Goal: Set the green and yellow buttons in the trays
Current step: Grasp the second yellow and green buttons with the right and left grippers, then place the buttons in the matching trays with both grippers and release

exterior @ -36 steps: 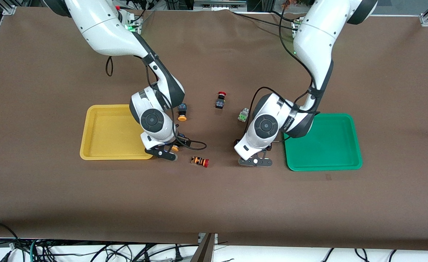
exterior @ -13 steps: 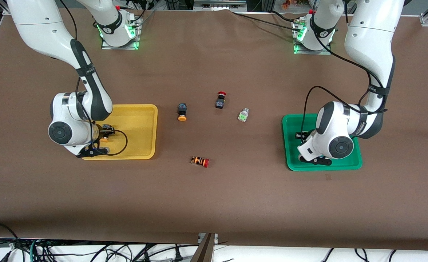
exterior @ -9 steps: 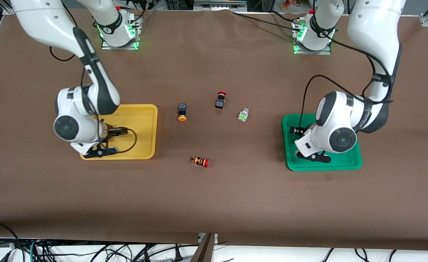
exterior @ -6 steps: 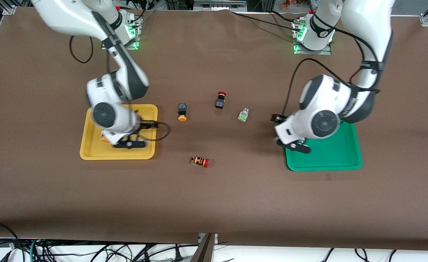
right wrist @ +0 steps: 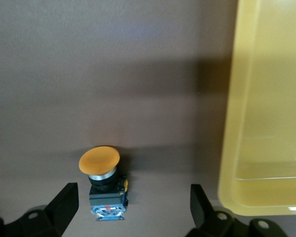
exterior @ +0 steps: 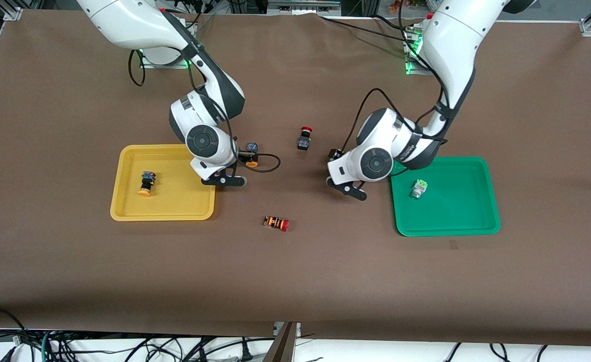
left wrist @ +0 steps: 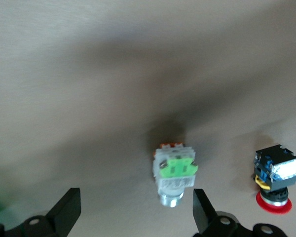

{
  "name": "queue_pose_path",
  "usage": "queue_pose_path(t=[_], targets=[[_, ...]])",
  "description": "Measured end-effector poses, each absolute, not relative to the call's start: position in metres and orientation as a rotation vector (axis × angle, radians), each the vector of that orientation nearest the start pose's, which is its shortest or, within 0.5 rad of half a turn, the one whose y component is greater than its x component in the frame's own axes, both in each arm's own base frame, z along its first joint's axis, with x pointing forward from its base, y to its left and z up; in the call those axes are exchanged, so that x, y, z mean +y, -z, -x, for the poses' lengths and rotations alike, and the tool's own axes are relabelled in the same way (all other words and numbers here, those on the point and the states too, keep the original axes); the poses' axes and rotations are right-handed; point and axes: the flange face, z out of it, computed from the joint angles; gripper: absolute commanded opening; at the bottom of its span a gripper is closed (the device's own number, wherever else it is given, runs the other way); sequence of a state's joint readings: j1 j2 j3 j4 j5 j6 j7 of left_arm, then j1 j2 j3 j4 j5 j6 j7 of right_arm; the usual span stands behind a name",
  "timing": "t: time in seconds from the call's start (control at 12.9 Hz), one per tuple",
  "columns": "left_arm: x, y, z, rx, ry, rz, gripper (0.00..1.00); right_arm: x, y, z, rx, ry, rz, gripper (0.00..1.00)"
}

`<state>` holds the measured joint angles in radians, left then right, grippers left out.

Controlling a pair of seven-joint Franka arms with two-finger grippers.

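- Right claw (right wrist: 133,210): fingers apart, holding nothing, poised over the counter (exterior: 295,271) above one orange-capped button (right wrist: 106,185), which lies on its side just beside the yellow tray (exterior: 124,213).
- Second orange-capped button (exterior: 146,183): lies inside the yellow tray, at about 9 o'clock from the tray's centre in the front view.
- Left claw (left wrist: 137,212): fingers apart, holding nothing, over the counter above one green-capped button (left wrist: 175,173).
- Red-capped black button (left wrist: 275,177): lies near that green-capped button.
- Second green-capped button (exterior: 418,189): lies inside the green tray (exterior: 491,221), toward the right arm's end.
- Striped red-capped button (exterior: 276,222): lies on the counter between the trays, nearer the front camera.
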<state>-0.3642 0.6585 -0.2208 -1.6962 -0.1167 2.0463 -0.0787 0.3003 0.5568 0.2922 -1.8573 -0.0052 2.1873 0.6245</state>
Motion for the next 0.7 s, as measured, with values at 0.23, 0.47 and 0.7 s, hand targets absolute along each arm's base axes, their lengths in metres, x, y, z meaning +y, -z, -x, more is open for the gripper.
queue_pose_path(t=[0.23, 0.47, 0.7], targets=[[-0.372, -0.177, -0.509, 0.699, -0.512, 3.148, 1.0, 0.358, -0.196, -0.5, 0.105, -0.389, 3.098, 0.43], [-0.382, -0.161, -0.486, 0.696, -0.503, 3.138, 0.21, 0.361, -0.184, -0.493, 0.11, -0.374, 3.09, 0.0], [-0.379, -0.166, -0.491, 0.683, -0.485, 3.143, 0.04, 0.36, -0.184, -0.493, 0.114, -0.357, 3.085, 0.0]])
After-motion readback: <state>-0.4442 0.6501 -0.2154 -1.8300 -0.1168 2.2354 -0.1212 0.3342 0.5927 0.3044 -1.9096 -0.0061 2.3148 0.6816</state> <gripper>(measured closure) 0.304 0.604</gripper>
